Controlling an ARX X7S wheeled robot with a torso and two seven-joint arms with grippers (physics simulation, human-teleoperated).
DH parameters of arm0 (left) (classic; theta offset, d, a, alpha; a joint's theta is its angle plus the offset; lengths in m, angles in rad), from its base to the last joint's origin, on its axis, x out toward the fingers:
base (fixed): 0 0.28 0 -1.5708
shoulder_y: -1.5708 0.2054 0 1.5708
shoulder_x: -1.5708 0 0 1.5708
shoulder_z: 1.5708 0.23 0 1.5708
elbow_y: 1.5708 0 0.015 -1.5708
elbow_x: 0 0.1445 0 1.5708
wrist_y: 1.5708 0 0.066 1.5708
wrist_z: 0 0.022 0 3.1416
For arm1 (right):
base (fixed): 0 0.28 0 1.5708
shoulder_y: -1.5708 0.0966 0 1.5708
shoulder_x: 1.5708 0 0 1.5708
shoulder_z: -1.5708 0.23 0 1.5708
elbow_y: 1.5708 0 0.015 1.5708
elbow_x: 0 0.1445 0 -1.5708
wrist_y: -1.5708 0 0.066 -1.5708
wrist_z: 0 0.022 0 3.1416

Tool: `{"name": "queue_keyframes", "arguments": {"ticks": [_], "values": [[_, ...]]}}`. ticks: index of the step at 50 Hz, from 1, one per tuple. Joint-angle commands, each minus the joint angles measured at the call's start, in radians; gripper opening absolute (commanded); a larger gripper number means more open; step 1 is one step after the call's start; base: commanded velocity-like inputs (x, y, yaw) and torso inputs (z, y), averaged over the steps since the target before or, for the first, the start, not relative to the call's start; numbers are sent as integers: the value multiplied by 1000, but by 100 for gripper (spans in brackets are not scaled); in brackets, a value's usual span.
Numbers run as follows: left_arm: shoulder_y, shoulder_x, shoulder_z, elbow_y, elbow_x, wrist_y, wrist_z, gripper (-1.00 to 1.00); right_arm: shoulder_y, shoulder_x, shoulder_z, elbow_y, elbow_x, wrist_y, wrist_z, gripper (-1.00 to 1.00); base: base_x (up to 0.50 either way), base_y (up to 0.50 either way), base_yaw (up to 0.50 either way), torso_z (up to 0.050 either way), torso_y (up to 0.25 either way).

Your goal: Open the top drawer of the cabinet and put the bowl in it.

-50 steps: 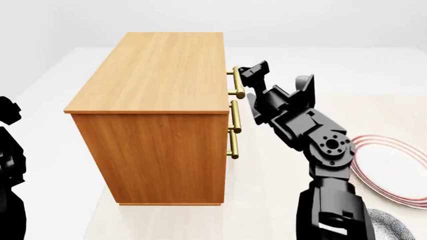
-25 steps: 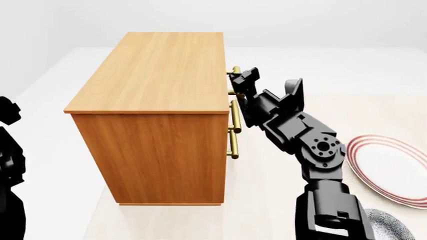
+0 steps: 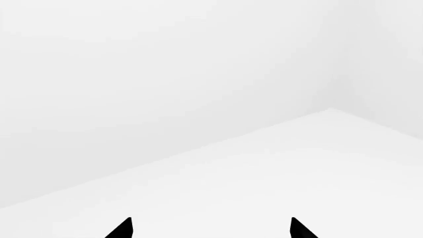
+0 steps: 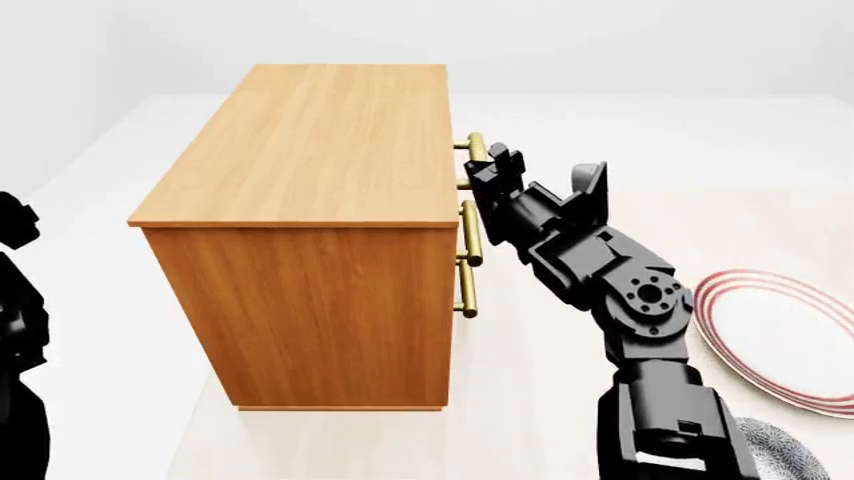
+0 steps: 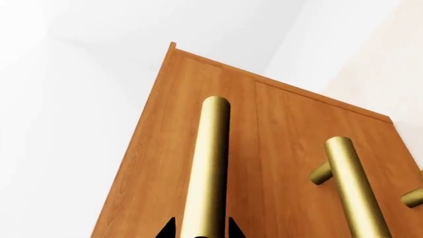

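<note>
Since a second ago our right end effector (image 4: pixel 491 162) has closed in on the cabinet (image 4: pixel 314 200) front and now sits at the top handle; left arm unchanged.

Left wrist view: only two dark tips of the left end effector (image 3: pixel 210 229) spread apart, nothing between them, blank white surface ahead. We read it as released and idle.

Head view: top drawer not pulled out, front flush with the cabinet. Brass handle (image 4: pixel 471 165) is right at the end effector. Bowl (image 4: pixel 787 452) lies well behind the end effector, beside the right forearm, near the plate (image 4: pixel 787 335), on the desk (image 4: pixel 561 330).

Right wrist view: handle bar (image 5: pixel 206 168) runs straight between the two fingertips (image 5: pixel 169 229), one tip each side. Whether they already pinch the bar, we cannot tell. Second handle (image 5: pixel 353 186) sits off to one side, untouched.

Step in hand, as we judge: grasping the top drawer (image 5: pixel 198 129) handle. Next move calls for a firm clench on the bar, then a straight pull away from the cabinet front, keeping the wrist level so the bar doesn't slip out.
</note>
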Motion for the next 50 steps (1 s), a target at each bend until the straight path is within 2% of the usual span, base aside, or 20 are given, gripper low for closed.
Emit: {"name": "queue_keyframes", "arguments": {"ticks": [1,29,50], "values": [[-2,-1,0,0,0,-2,-2,100,6,35,2,-11,-2,-6,-3,-100,0,0,0,0,0],[-6,2,1,0,0,-5,-1,100,-27,138,55,-121,57,8,59,-100,0,0,-1,0,1],[-9,2,7,0,0,-5,-3,100,-25,195,68,-111,68,10,40,-100,0,0,-1,0,2]]}}
